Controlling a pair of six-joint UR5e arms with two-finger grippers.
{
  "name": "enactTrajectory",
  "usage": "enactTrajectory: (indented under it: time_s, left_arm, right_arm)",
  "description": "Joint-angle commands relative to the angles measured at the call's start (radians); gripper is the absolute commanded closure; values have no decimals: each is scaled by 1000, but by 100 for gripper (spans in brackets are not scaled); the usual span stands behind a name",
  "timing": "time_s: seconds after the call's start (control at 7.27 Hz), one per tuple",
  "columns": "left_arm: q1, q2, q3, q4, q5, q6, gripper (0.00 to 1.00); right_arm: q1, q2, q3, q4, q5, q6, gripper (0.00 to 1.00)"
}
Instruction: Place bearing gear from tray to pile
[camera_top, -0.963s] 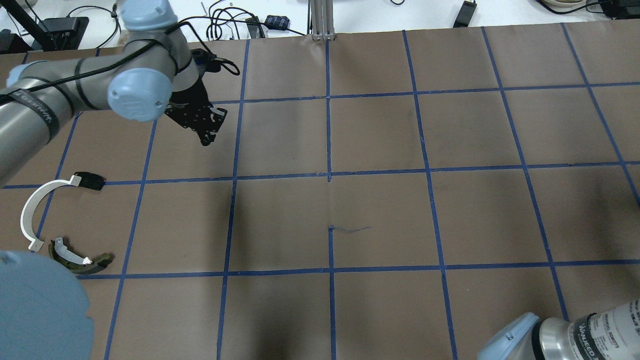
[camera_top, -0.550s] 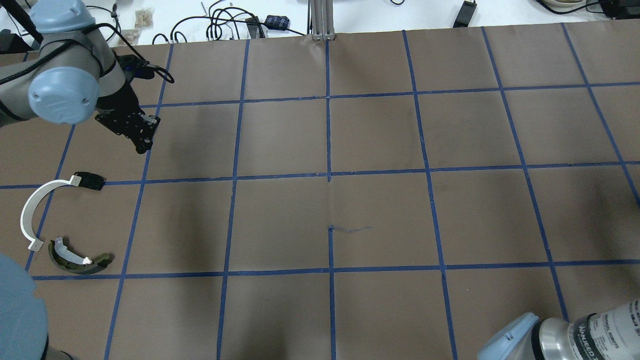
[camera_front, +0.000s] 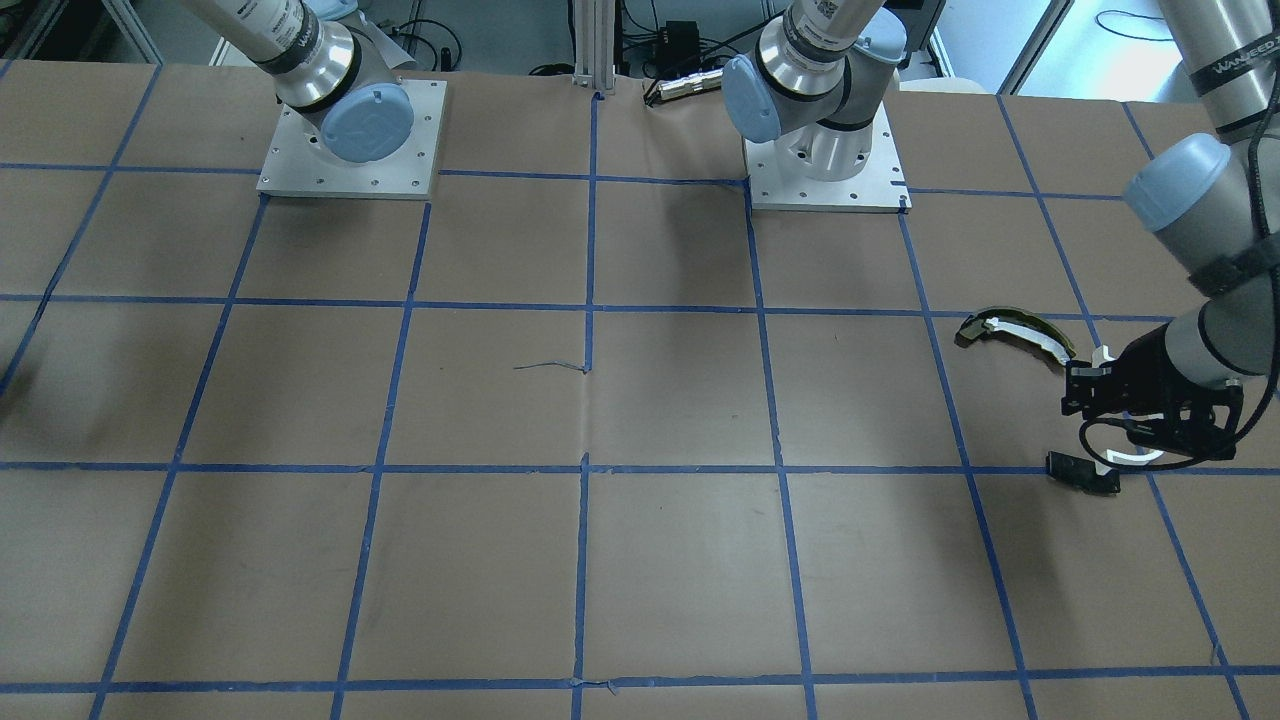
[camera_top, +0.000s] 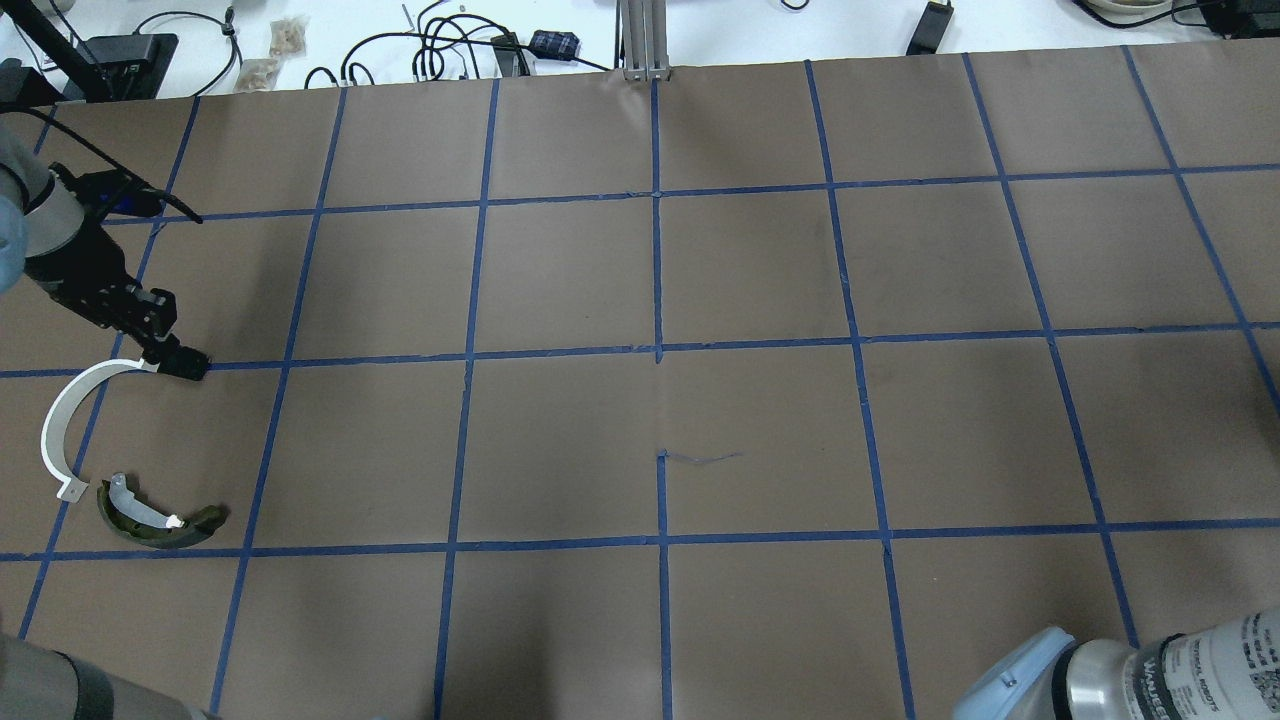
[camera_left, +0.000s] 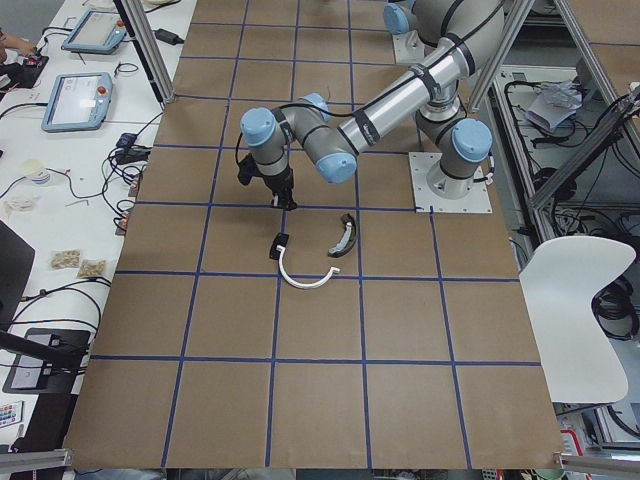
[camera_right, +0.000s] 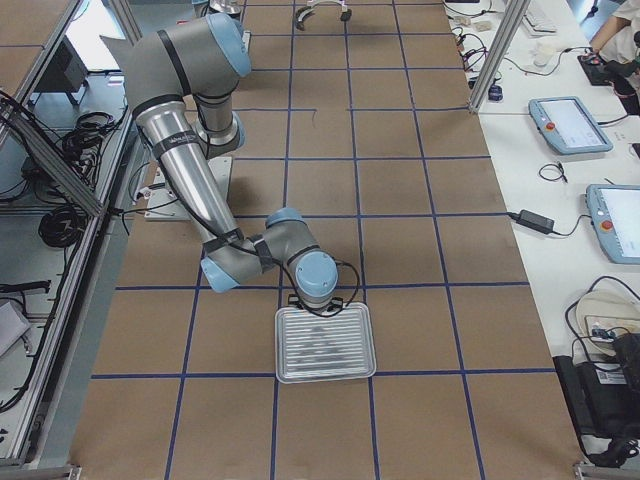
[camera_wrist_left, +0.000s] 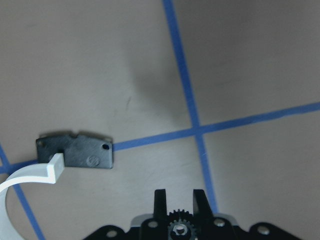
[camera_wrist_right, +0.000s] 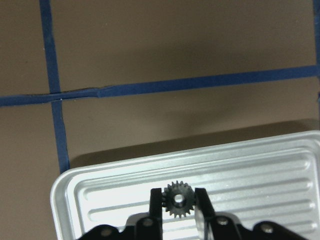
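Note:
My left gripper (camera_wrist_left: 177, 220) is shut on a small black bearing gear (camera_wrist_left: 176, 223). It hangs over the table just above the pile, and in the overhead view (camera_top: 183, 362) it meets the edge of the flat black bracket (camera_wrist_left: 75, 152). The pile also holds a white half-ring arc (camera_top: 55, 420) and an olive-and-white curved piece (camera_top: 150, 520). My right gripper (camera_wrist_right: 178, 202) is shut on a second black gear (camera_wrist_right: 178, 198) over the silver tray (camera_wrist_right: 260, 165). The tray (camera_right: 345, 368) lies at the table's right end.
Brown paper with blue tape grid lines covers the table (camera_top: 660, 300). Cables and small boxes (camera_top: 450, 45) lie past its far edge. The right arm's elbow (camera_top: 1150, 670) shows at the near right corner. Both arm bases (camera_front: 825, 150) stand on plates.
My left arm has swung left and nearer, from the far left-centre of the table to just over the pile's black bracket. The pile parts have not moved.

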Motion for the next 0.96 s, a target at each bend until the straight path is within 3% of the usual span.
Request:
enactTrajectory:
  time_s: [0.0, 0.41, 0.69, 0.83]
  left_arm:
    - [117, -28, -42, 32, -43, 35, 100]
    - [119, -85, -89, 143, -47, -29, 100]
    - [113, -97, -91, 143, -103, -40, 100]
    - [113, -106, -91, 145, -106, -39, 100]
  right_arm:
    - [42, -89, -2, 32, -4, 48, 100]
    - [316, -308, -8, 217, -16, 422, 100]
    - [488, -451, -9, 365, -12, 802, 100]
    - [613, -494, -14, 379, -3, 1003, 100]
